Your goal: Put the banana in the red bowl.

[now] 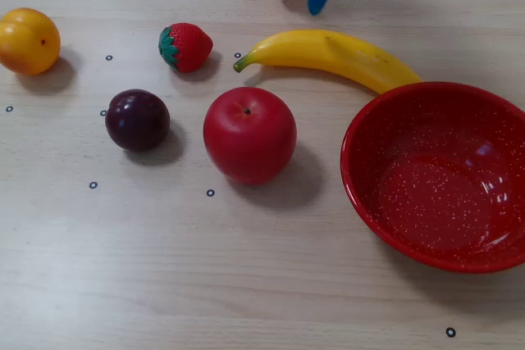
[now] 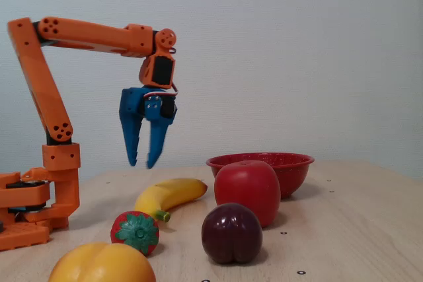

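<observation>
The yellow banana (image 1: 328,55) lies on the wooden table with its green stem tip pointing left, its right end close to the rim of the red bowl (image 1: 443,194). From the side, the banana (image 2: 170,194) rests in front and to the left of the red bowl (image 2: 291,166). The bowl holds nothing. My blue gripper (image 2: 141,163) hangs in the air above the table, fingers pointing down, a little behind the banana's middle. Its fingers stand slightly apart with nothing between them. In the view from above, the blue gripper tip (image 1: 317,6) and orange arm parts enter from the top edge.
A red apple (image 1: 249,134), a dark plum (image 1: 137,120), a strawberry (image 1: 185,46) and a round yellow-orange fruit (image 1: 29,40) sit left of the bowl. The orange arm base (image 2: 39,196) stands at the table's far side.
</observation>
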Robot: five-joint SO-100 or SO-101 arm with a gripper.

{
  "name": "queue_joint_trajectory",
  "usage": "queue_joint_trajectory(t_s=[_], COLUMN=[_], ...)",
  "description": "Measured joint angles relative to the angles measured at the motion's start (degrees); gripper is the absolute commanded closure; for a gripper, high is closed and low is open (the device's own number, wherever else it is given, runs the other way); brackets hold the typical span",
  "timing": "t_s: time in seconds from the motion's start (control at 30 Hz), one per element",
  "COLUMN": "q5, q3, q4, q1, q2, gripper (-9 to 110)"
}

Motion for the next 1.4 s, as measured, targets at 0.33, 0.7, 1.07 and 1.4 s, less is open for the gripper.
queue_joint_trajectory(t_s=[0.33, 0.7, 1.07, 1.4], q5=[1.2, 1.8, 1.0, 1.0], q3=[-1.6, 6.5, 7.4, 11.4], q4=[-0.1, -12.6, -22.1, -29.8], q1=[2.8, 5.4, 7.7, 7.8], q2=[-0.1, -3.1, -7.9, -12.1], gripper=[63, 64, 65, 65])
